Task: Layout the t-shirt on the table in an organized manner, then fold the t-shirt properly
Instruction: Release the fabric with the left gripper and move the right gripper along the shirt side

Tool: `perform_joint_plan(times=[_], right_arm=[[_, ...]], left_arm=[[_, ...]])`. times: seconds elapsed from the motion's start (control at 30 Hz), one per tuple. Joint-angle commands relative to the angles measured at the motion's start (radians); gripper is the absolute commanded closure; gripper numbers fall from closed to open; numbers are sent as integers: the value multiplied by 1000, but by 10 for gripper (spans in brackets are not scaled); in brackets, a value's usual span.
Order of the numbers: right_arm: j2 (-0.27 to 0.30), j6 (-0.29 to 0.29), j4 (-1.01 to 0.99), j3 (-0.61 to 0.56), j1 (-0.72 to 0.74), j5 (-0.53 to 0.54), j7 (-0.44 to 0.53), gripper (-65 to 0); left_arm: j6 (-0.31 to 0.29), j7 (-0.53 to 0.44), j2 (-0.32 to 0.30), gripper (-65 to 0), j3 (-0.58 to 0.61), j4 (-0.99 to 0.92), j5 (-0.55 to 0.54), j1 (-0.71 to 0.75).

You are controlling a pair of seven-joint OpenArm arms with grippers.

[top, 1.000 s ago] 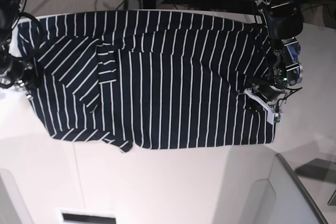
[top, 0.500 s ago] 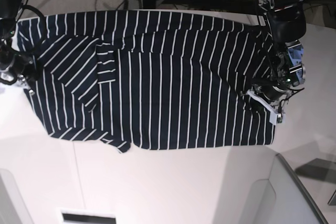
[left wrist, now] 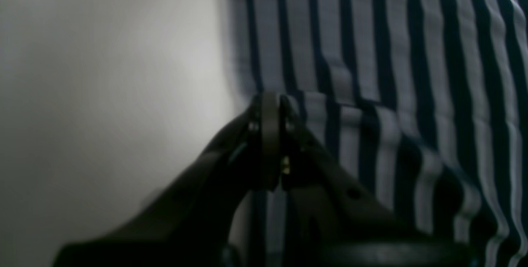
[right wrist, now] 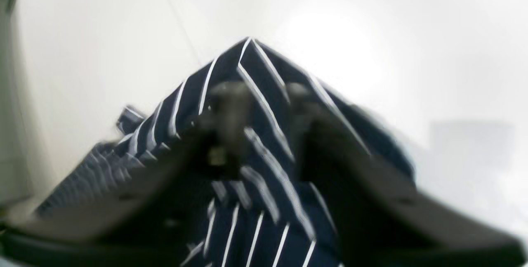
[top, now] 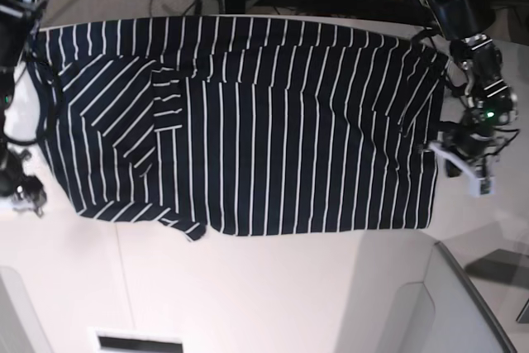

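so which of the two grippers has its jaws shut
The left gripper, beside the t-shirt edge: its jaws press together, while the right gripper shows a gap.

The base camera looks straight down from high above, taking in the whole t-shirt (top: 248,121) spread on the table (top: 248,295). Each wrist camera rides just behind its own gripper, looking forward past the fingers from very close, blurred. The left one faces striped cloth (left wrist: 392,93) and bare tabletop; the right one sees a cloth corner. All three share the shirt.
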Motion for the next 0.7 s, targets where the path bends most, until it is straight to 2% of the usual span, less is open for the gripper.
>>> perform_joint_plan(times=[0.0, 0.07, 0.13, 0.2, 0.23, 0.33, 0.4, 0.57, 0.67], right_arm=[[16, 4, -39, 3, 68, -44, 19, -339], [11, 4, -143, 3, 151, -150, 19, -495], [0, 4, -229, 5, 209, -225, 25, -564], [-3, 15, -287, 5, 240, -264, 28, -563], [-3, 44, -304, 5, 246, -267, 33, -563], [-6, 187, -362, 5, 247, -270, 106, -534], [-6, 256, -433, 5, 247, -271, 157, -500], [-3, 271, -589, 5, 250, -273, 311, -483], [-1, 273, -628, 2, 250, -275, 355, -486]], left_arm=[[-5, 1, -13, 0, -19, 36, -7, 8], [-5, 12, -12, 0, -44, 76, -7, 33], [-5, 9, -12, 0, -61, 98, -12, 76], [-5, 7, -19, 0, -82, 107, -68, 113], [-5, 9, -24, 0, -102, 104, -118, 133], [-5, 10, -50, 0, -137, 104, -253, 191], [-5, 10, -68, 0, -142, 99, -311, 223], [-5, 6, -87, 0, -142, 110, -335, 271], [-5, 4, -91, 0, -143, 102, -338, 280]])
